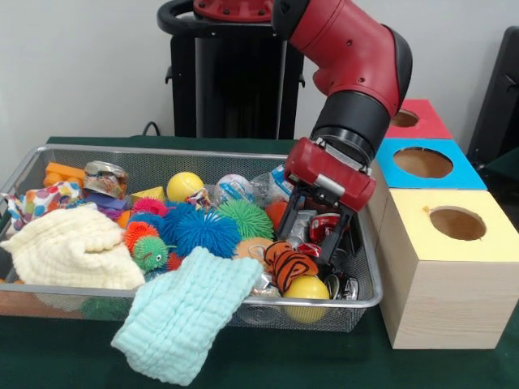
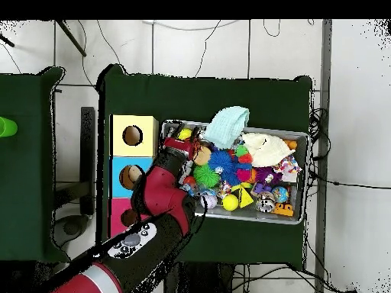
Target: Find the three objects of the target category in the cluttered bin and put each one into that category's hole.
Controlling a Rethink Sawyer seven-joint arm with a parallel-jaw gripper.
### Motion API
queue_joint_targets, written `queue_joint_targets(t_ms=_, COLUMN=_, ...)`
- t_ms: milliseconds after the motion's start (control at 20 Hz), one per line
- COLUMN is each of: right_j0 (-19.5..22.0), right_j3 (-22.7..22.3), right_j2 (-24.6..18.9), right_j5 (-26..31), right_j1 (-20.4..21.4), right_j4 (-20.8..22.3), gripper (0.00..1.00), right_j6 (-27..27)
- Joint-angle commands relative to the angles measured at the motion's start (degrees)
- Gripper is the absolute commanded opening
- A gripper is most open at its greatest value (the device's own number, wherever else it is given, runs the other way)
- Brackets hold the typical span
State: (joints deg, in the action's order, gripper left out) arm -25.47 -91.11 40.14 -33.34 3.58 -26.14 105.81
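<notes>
A: Wire mesh bin [image 1: 203,154], silver, on the green cloth table [image 1: 405,365] — that's where we search. We can't tell the target category from here, so the three objects go unnamed. The bin is packed: spiky blue rubber ball [image 1: 204,231], spiky green ball [image 1: 246,217], smooth yellow ball [image 1: 184,185], pale yellow cloth [image 1: 69,251], and a mint-green cloth [image 1: 188,312] draped over the near rim.

B: And the red-and-black gripper [image 1: 315,237]?

A: Above the bin at the end nearest the boxes. We see its black fingers [image 1: 289,212] spread a fair way apart, held above shiny red and silver items [image 1: 324,228] beside an orange tiger-striped soft toy [image 1: 289,267]. Whether they have closed on anything, we can't say; nothing looks lifted.

B: The holes?

A: Three wooden boxes just beside the bin: yellow-topped box [image 1: 454,243] nearest, blue-topped box [image 1: 423,164] behind it, red-topped box [image 1: 415,119] farthest. Each has a round hole on top.

B: How do we judge the step is best done?

A: Settle the fingers around one item only, clear of the striped toy and the mesh wall, close firmly, lift straight up above the rim before swinging toward the boxes.
</notes>
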Motion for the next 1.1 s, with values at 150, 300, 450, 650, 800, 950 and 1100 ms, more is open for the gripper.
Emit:
queue_joint_targets(t_ms=150, right_j0=2.9, right_j3=-2.2, right_j2=-10.9, right_j5=-10.1, right_j1=-4.1, right_j4=2.2, gripper=1.0, right_j6=16.9)
queue_joint_targets(t_ms=300, right_j0=4.1, right_j3=-2.1, right_j2=-11.4, right_j5=-12.0, right_j1=-3.9, right_j4=4.7, gripper=1.0, right_j6=17.5)
queue_joint_targets(t_ms=450, right_j0=5.5, right_j3=-2.3, right_j2=-12.3, right_j5=-14.0, right_j1=-3.6, right_j4=6.7, gripper=1.0, right_j6=18.3)
queue_joint_targets(t_ms=650, right_j0=7.8, right_j3=-2.3, right_j2=-13.7, right_j5=-15.2, right_j1=-3.0, right_j4=10.7, gripper=1.0, right_j6=18.9)
queue_joint_targets(t_ms=800, right_j0=9.2, right_j3=-2.2, right_j2=-14.5, right_j5=-15.8, right_j1=-2.6, right_j4=13.2, gripper=1.0, right_j6=19.4)
queue_joint_targets(t_ms=950, right_j0=10.1, right_j3=-2.3, right_j2=-15.0, right_j5=-16.3, right_j1=-2.4, right_j4=14.7, gripper=1.0, right_j6=19.3)
queue_joint_targets(t_ms=1100, right_j0=9.7, right_j3=-2.4, right_j2=-14.7, right_j5=-15.3, right_j1=-2.7, right_j4=14.0, gripper=1.0, right_j6=17.4)
